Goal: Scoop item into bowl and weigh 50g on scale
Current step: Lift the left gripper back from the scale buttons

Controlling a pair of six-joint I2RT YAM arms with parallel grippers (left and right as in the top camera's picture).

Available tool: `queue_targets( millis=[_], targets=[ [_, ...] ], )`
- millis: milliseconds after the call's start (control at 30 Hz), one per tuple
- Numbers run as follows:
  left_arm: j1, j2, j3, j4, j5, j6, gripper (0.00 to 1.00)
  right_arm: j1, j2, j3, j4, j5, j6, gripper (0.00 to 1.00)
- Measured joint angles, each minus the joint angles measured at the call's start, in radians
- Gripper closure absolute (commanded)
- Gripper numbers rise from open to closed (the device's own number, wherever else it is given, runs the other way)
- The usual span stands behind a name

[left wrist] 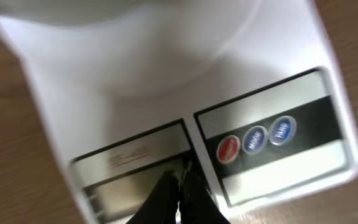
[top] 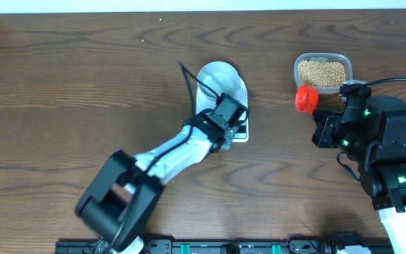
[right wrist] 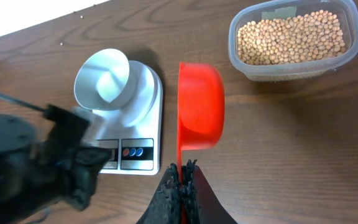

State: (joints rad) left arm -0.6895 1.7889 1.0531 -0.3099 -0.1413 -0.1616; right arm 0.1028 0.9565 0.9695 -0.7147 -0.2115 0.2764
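Note:
The white scale (top: 240,131) stands mid-table with the pale bowl (top: 220,82) on it. The bowl shows empty in the right wrist view (right wrist: 102,84). My left gripper (top: 232,121) is shut with nothing in it, its tips over the scale's display (left wrist: 138,177), left of the red and blue buttons (left wrist: 254,140). My right gripper (right wrist: 182,177) is shut on the handle of a red scoop (right wrist: 199,106), held empty above the table between the scale (right wrist: 143,109) and the clear tub of tan beans (right wrist: 291,37). The scoop (top: 306,98) sits just below the tub (top: 321,71) in the overhead view.
The dark wooden table (top: 69,92) runs to a white wall at the back. A black cable (top: 189,81) trails from the left arm beside the bowl. A rail with electronics (top: 210,247) lines the front edge.

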Motion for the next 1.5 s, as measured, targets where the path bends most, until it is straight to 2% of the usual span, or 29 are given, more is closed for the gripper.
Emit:
queue_targets(
  millis=[267,400,1067,1500],
  targets=[
    [0.001,-0.320,-0.002,0.007,0.046,0.000,0.93,0.000,0.000,0.000,0.001,0.000,-0.001,0.99],
    [0.002,-0.399,-0.002,0.006,0.060,0.000,0.93,0.000,0.000,0.000,0.004,0.000,-0.008,0.99],
    [0.002,-0.369,-0.002,-0.009,0.030,-0.001,0.93,0.000,0.000,0.000,-0.029,0.000,-0.013,0.98],
    [0.002,-0.369,-0.002,-0.059,0.030,0.067,0.93,0.000,0.000,0.000,0.019,0.000,-0.001,0.99]
  ],
)
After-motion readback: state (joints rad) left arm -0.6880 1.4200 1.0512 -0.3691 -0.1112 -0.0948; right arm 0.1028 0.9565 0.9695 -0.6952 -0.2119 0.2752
